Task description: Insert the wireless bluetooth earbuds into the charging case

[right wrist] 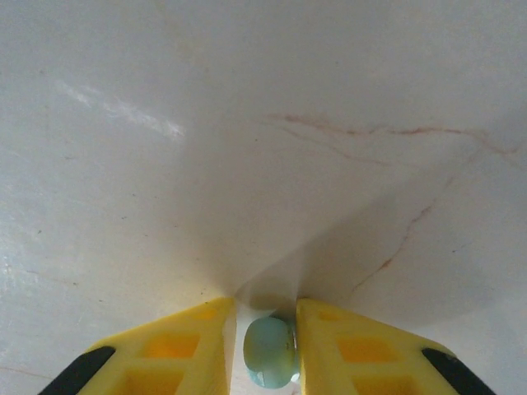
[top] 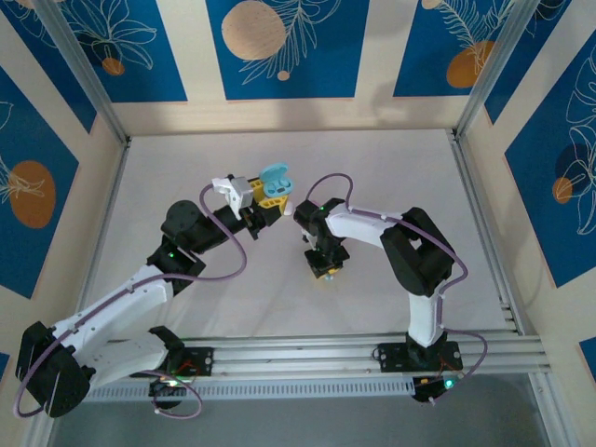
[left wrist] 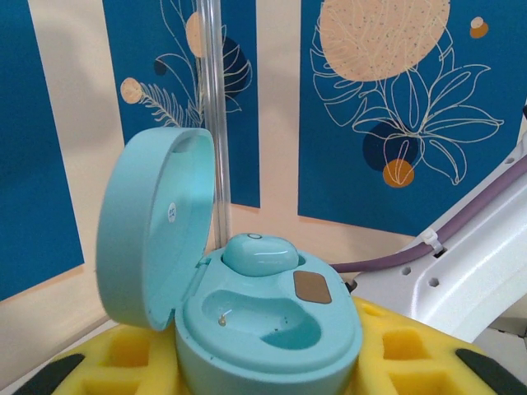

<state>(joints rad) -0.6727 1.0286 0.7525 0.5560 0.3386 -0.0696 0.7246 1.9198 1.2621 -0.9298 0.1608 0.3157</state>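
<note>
My left gripper [top: 270, 198] is raised above the table, shut on a light blue charging case [left wrist: 272, 346] with its lid [left wrist: 152, 226] swung open. One light blue earbud [left wrist: 259, 253] sits in the case's far socket. The near socket [left wrist: 263, 317] is empty. My right gripper [top: 326, 272] points down at the tabletop just right of the middle. Between its yellow fingers [right wrist: 362, 350] lies a second light blue earbud [right wrist: 270, 352], pressed against the right finger with barely a sliver of room at the left one.
The white tabletop [right wrist: 247, 123] under the right gripper has faint reddish scratch marks. Patterned blue and cream walls [top: 279, 47] and metal frame posts [top: 84, 74] close in the table. The right arm [left wrist: 486, 263] stands close beside the raised case.
</note>
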